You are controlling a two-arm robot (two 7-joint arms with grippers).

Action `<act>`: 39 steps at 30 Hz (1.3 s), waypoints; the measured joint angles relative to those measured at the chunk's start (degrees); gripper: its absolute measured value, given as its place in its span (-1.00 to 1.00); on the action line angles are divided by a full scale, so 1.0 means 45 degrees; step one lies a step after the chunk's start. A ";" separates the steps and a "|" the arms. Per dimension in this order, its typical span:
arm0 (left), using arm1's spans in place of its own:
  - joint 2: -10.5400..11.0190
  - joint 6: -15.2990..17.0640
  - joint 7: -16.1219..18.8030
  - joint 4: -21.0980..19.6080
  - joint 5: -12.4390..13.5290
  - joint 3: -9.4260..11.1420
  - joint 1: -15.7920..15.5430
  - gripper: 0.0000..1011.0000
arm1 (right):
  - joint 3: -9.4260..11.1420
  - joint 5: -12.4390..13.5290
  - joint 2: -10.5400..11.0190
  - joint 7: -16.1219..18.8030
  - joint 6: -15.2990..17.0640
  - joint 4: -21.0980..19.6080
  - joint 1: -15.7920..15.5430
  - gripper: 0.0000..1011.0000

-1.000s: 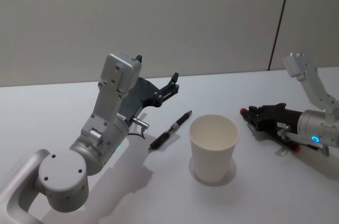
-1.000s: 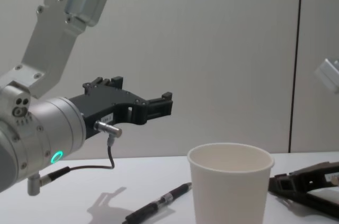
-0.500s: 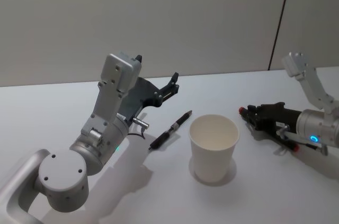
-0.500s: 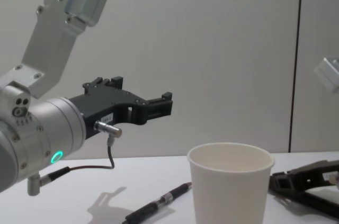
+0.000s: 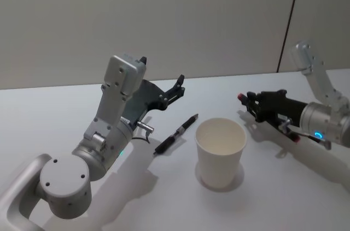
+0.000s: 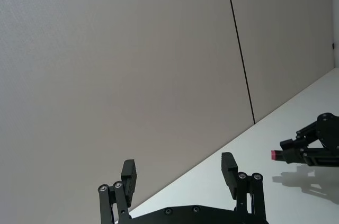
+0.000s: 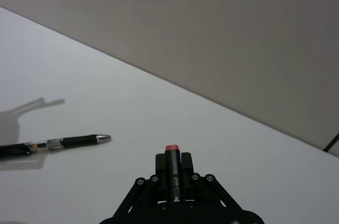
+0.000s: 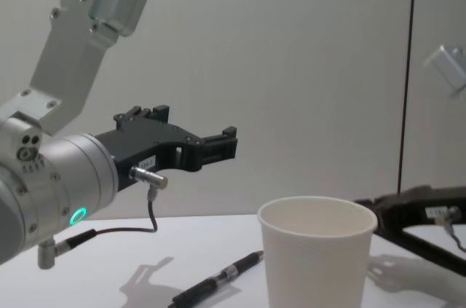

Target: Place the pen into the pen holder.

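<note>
The pen [image 5: 176, 134] lies just left of the cup [image 5: 221, 152], the left gripper [image 5: 179, 86] above it — the right gripper [image 5: 246, 100], apparently round a second pen [image 7: 171, 149], is to the cup's right.

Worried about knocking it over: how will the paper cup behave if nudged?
The paper cup looks empty, so likely light and easy to slide. It tapers to a narrower base, so a rim push may tip it.

White table [image 5: 49, 113] fills foreground, matte, soft shadows lying on it; plain grey-beige wall [image 5: 164, 18] rises behind, meeting table's far edge; thin dark vertical seam [image 5: 289, 21] splits wall toward right side.
</note>
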 joint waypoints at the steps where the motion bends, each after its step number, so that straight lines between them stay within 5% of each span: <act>1: 0.0000 0.0000 0.0000 0.0000 0.0000 0.0000 0.0000 0.98 | -0.0007 -0.0002 -0.0002 -0.0002 -0.0096 -0.0037 -0.0001 -0.69; 28: 0.0000 0.0000 0.0000 0.0000 0.0000 0.0000 0.0000 0.98 | -0.0190 -0.0217 -0.0196 -0.0148 -0.4193 -0.1298 0.0121 -0.69; 39: 0.0000 0.0000 0.0000 0.0000 0.0000 0.0000 0.0000 0.98 | -0.0324 0.0133 -0.0319 0.0341 -0.5122 -0.1263 0.0167 -0.69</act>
